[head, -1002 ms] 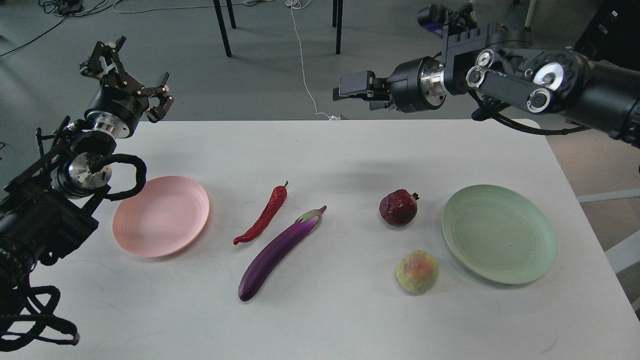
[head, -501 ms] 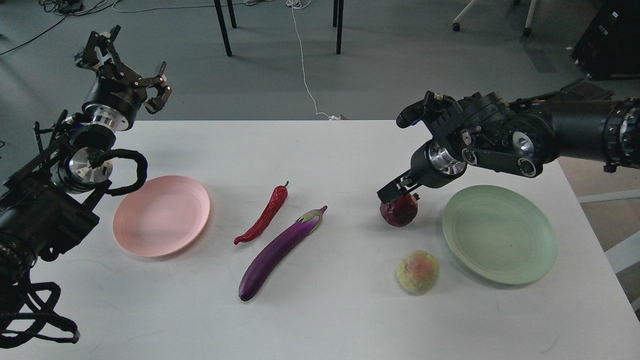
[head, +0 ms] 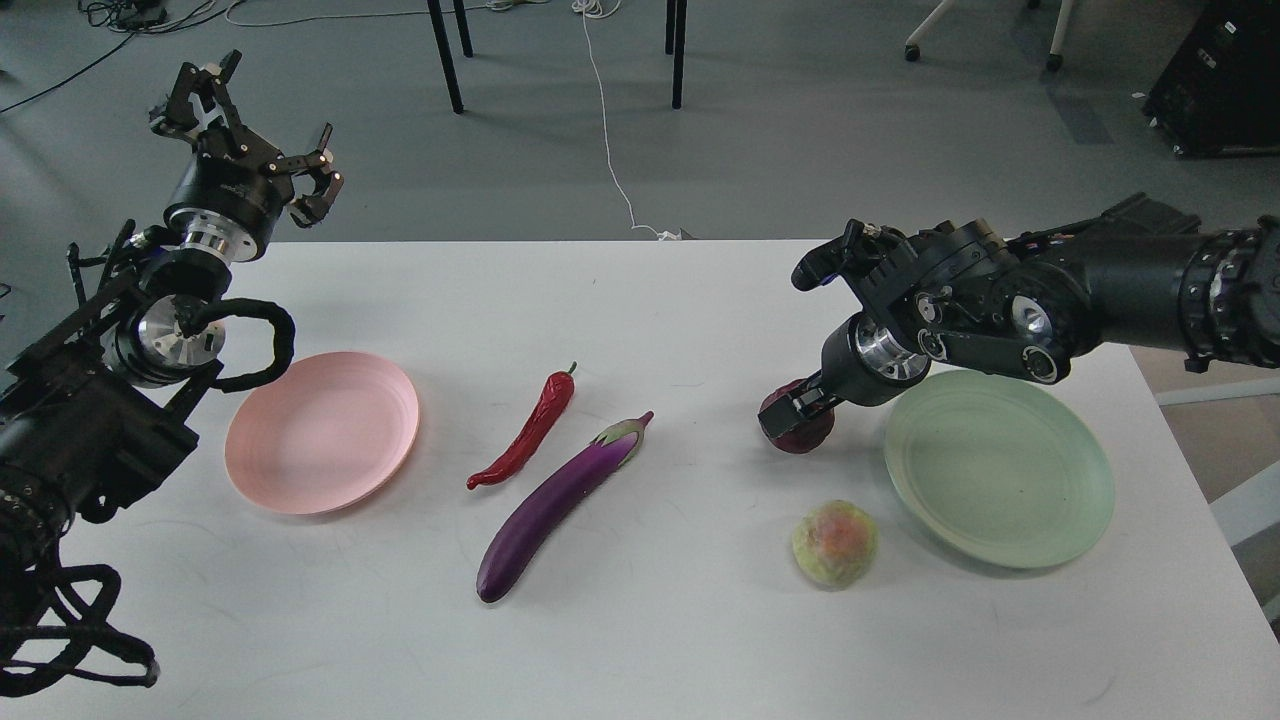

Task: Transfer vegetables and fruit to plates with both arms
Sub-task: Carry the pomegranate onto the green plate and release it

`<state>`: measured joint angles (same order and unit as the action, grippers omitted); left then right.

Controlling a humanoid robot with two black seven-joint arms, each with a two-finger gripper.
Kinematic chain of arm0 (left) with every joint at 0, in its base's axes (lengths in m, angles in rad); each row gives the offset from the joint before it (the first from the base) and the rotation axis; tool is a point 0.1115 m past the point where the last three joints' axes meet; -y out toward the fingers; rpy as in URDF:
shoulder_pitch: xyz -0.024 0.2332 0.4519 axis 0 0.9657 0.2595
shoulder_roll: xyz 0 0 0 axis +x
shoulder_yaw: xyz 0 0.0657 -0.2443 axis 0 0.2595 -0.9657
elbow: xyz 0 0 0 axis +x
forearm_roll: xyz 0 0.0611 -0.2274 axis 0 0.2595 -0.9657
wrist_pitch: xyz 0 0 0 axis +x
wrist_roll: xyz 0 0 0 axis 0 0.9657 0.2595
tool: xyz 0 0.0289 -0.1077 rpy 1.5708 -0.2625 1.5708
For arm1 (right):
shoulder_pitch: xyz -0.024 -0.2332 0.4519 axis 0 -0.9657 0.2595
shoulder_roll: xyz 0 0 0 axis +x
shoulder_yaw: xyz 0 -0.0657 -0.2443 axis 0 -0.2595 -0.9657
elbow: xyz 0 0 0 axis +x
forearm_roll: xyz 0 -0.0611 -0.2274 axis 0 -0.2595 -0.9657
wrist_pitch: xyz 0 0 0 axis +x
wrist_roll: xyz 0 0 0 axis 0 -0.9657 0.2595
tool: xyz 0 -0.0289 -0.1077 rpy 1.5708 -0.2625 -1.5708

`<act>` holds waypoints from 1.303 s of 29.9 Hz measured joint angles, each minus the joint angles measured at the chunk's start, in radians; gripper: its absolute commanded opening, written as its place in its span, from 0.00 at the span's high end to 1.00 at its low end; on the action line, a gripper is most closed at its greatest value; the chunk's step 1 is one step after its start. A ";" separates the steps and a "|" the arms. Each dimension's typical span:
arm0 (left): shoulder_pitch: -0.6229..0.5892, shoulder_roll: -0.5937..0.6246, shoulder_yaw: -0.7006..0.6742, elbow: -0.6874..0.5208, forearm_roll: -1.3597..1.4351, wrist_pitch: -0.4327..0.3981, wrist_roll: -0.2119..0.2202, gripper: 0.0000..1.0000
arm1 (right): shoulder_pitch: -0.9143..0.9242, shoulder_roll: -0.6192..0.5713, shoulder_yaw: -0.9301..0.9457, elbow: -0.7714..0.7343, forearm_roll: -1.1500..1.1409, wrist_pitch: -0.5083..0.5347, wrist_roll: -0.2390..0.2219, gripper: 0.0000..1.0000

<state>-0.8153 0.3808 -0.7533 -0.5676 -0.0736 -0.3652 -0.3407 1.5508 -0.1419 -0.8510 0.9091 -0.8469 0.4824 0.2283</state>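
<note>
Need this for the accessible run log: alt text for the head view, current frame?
The right claw is down on the pomegranate beside the empty green plate; the grip is unclear. The left claw hangs open above the table's far left corner. The chili, eggplant and yellow-green fruit lie on the white table; the pink plate is empty.

white counter (head: 640, 650) | grey floor (head: 780, 150) | white cable (head: 606, 130) trails across floor | black furniture legs (head: 445, 55) | black cabinet (head: 1225, 75) at far right
</note>
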 measured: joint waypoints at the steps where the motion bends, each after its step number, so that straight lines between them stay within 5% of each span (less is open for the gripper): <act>1: 0.000 0.001 0.001 0.000 0.000 0.000 -0.001 0.02 | -0.006 0.002 0.000 -0.004 0.000 -0.005 -0.001 0.31; 8: 0.002 0.001 0.003 0.000 0.000 0.002 -0.001 0.02 | -0.012 0.006 0.001 -0.009 0.000 -0.019 -0.007 0.54; 20: 0.001 0.006 0.003 0.000 0.000 0.002 -0.001 0.02 | 0.147 -0.176 0.001 0.102 -0.014 -0.018 -0.014 0.54; 34: 0.005 0.013 0.014 -0.001 0.006 -0.001 -0.070 0.02 | 0.077 -0.483 -0.050 0.208 -0.252 -0.015 -0.031 0.45; 39: 0.007 0.008 0.014 -0.002 0.007 0.000 -0.074 0.02 | 0.050 -0.490 -0.044 0.205 -0.257 -0.015 -0.031 0.22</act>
<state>-0.8086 0.3887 -0.7393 -0.5694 -0.0664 -0.3654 -0.4148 1.6003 -0.6316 -0.8948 1.1141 -1.1042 0.4673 0.1978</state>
